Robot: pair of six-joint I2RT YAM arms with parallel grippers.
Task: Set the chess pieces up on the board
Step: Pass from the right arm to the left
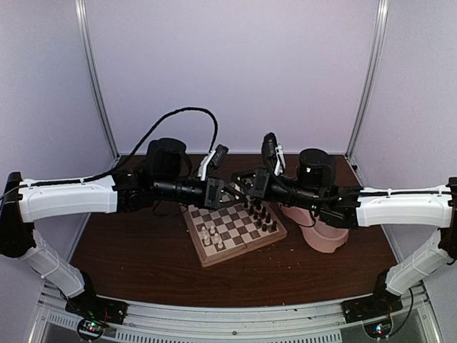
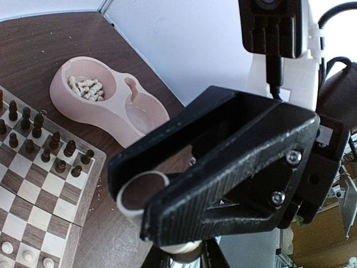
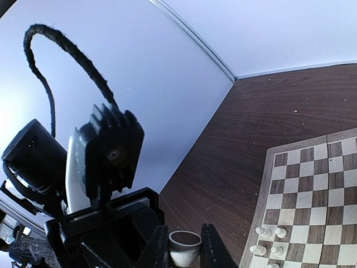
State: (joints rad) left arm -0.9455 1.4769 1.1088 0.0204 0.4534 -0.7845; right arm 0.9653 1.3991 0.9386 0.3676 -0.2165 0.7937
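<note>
Brown table [image 1: 128, 250], board [image 1: 239, 227], right hand [image 3: 184, 254] clasping pale chess piece

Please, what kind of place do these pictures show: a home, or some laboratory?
Probably a robot test cell in a laboratory, not a home: the left arm and right arm are bolted to a metal rail, and plain walls with metal corner posts enclose the table with the chessboard.
</note>
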